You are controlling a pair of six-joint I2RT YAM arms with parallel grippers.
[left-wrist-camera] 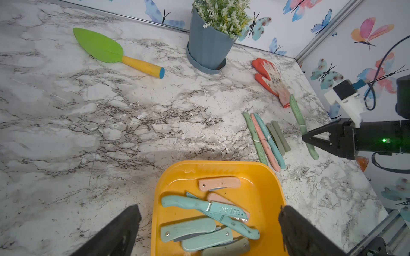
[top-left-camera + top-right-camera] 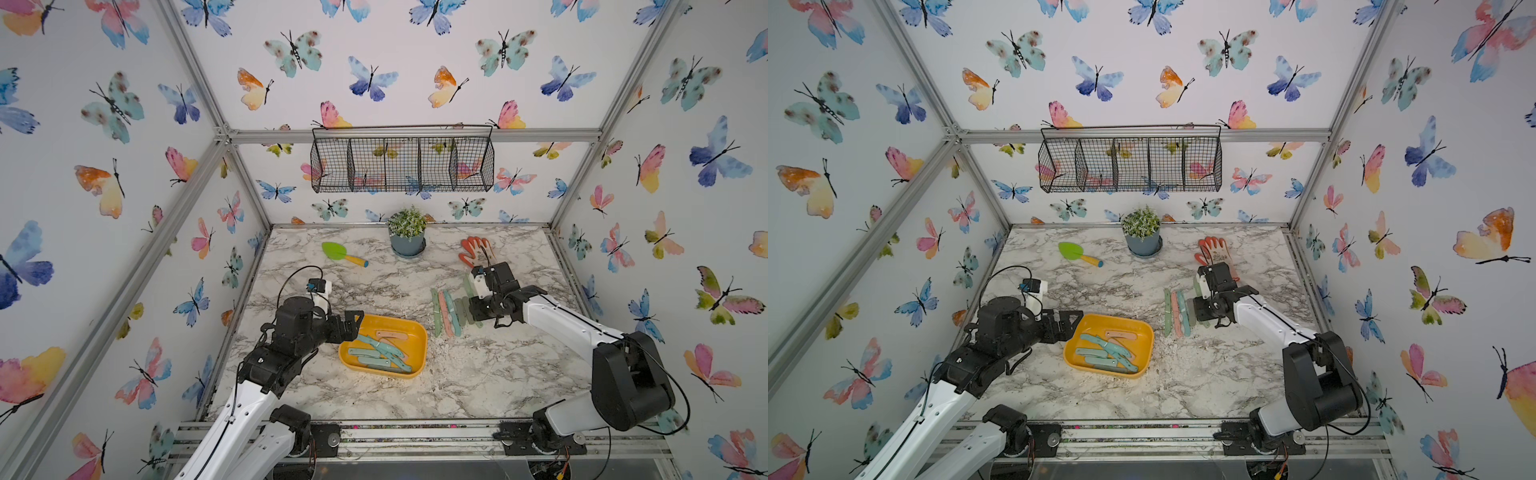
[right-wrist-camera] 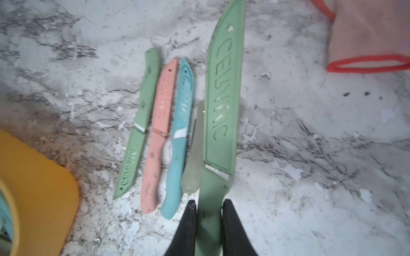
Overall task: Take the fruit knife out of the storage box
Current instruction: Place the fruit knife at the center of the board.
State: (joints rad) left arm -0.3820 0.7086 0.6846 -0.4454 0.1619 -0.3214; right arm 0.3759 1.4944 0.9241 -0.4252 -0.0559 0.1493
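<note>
**Marble-patterned desk** (image 2: 478,374): bare across its front and centre, leaving open room between the shallow yellow-orange plastic storage box (image 2: 419,330) and the right arm. The box, at left front, held two turquoise sheathed knives, one embossed "CERAMIC", lying across several folding knives (image 1: 187,229) in turquoise, peach and olive. A row of sheathed knives (image 3: 159,133), green, pink and turquoise and bearing the same word, lay on the desk to the right of the box, apart from it. The right fingers (image 3: 188,223) were clamped on the handle of a pale green sheathed fruit knife (image 3: 224,99), also marked "CERAMIC", beside that row and outside the box. The left fingers (image 1: 119,230) stood wide apart and empty at the box's left edge.
</note>
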